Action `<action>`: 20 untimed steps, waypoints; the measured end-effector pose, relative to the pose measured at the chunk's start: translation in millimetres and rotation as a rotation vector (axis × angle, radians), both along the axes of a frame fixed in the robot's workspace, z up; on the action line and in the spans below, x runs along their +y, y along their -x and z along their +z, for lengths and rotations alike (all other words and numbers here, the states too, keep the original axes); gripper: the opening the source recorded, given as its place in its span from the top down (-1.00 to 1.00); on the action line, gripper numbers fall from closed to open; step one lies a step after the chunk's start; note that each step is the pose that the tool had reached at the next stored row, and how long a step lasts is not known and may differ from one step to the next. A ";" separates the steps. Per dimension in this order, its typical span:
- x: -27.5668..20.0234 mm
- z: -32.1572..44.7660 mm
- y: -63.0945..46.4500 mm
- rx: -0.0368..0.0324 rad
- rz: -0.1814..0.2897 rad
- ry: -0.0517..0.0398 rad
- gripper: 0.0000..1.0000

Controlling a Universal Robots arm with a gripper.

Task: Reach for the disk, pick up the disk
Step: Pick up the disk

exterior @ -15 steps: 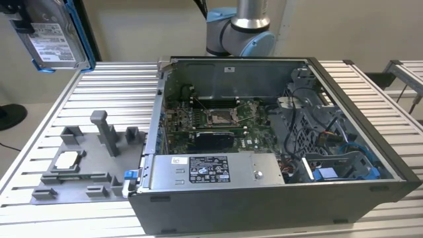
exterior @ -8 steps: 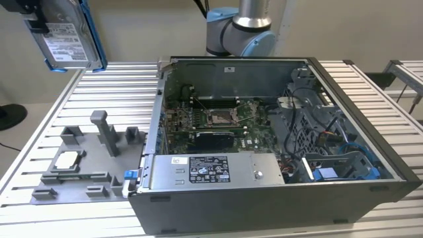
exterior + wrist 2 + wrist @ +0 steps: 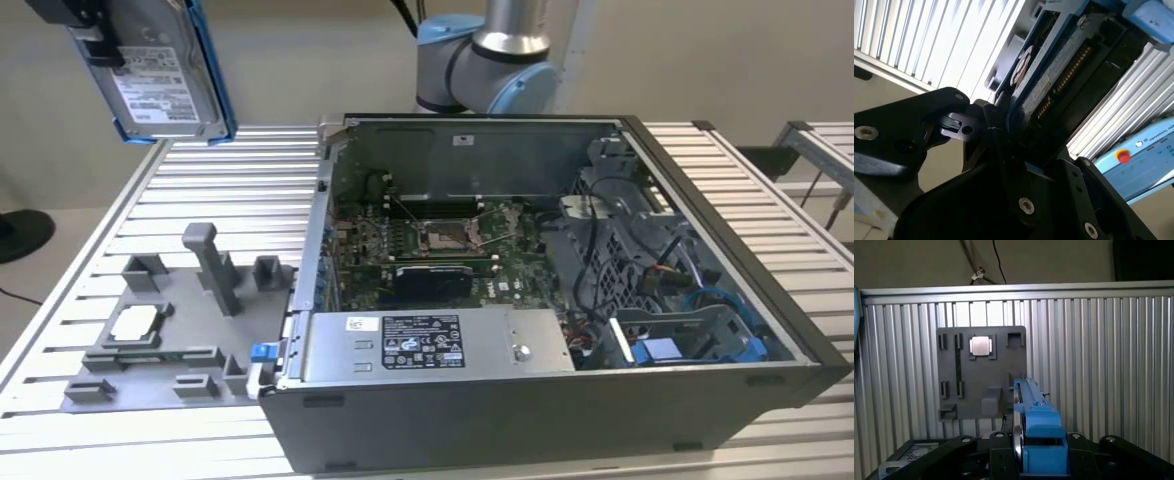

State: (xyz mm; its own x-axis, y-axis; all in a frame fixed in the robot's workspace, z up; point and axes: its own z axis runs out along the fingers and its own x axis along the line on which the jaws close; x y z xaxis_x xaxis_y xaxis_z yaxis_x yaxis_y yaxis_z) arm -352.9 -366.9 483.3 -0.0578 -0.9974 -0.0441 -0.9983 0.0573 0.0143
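The end effector (image 3: pixel 1039 452) is clamped on the disk (image 3: pixel 1035 412), its black jaws pressing either flat face while a bright blue rail runs out between them in the first wrist view. The second wrist view shows the same hold from close in: the end effector (image 3: pixel 1019 145) grips one end of the disk (image 3: pixel 1054 85), whose circuit-board side and connector pins are visible.

In the exterior view, the disk (image 3: pixel 167 70) hangs on edge in the air, label facing the camera. It sits high over the far corner of the slatted metal surface (image 3: pixel 240 190), at the exterior view's left. It touches nothing but the end effector (image 3: pixel 91 42).

Below and nearer the camera lies a grey fixture plate (image 3: pixel 160 340) carrying a small silver chip (image 3: pixel 138 322). An open computer case (image 3: pixel 534 420) stands well apart at the exterior view's right. Inside it are a motherboard (image 3: pixel 441 240) and a grey box with a black-and-white sticker (image 3: pixel 420 345). The arm's blue-jointed base (image 3: pixel 494 60) rises behind the case.

The reach appears complete, and the pick-up looks as good as done, with the disk clear of everything around it. Any further motion calls for a firm, unchanged grip. The disk is held by one end only and could swing or slip.
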 end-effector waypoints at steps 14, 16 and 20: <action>5.1 -0.1 -51.6 -0.0001 0.000 -0.0001 1.00; 5.7 0.0 -59.9 -0.0001 0.000 -0.0001 1.00; 6.7 0.0 -77.6 -0.0001 0.000 -0.0001 1.00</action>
State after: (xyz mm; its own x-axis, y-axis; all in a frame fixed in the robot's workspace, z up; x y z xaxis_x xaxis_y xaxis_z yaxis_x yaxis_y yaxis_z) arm -275.3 -360.2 483.3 -0.0578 -0.9973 -0.0442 -0.9983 0.0573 0.0142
